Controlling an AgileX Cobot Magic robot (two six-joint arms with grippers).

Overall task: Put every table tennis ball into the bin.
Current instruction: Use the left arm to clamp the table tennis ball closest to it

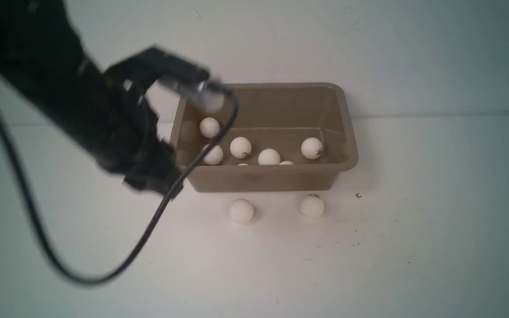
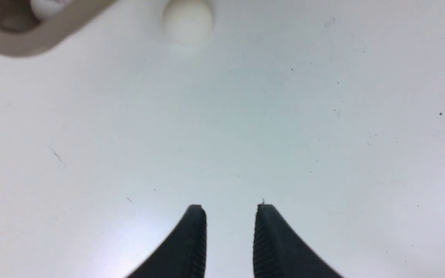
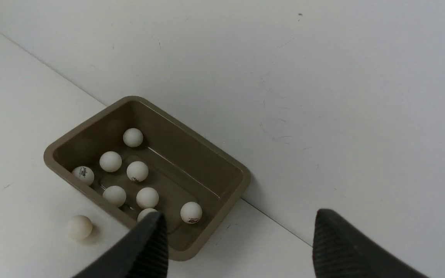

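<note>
The tan-brown bin [image 1: 259, 179] stands at the back of the white table, and several white table tennis balls [image 1: 241, 147] lie inside it. Two more balls rest on the table just in front of it, one [image 1: 241, 210] to the left and one [image 1: 312, 206] to the right. My left arm [image 1: 104, 119], blurred, hangs by the bin's left end. The left gripper [image 2: 230, 208] has a narrow gap between its fingers with nothing in it; a loose ball [image 2: 187, 19] and the bin's corner [image 2: 14, 42] lie ahead of it. My right gripper [image 3: 240, 224] stands wide open and empty away from the bin [image 3: 203, 162].
A white wall rises right behind the bin. The left arm's black cable [image 1: 38, 221] loops down over the table in front of the arm. Small dark specks [image 1: 358, 195] dot the table near the bin.
</note>
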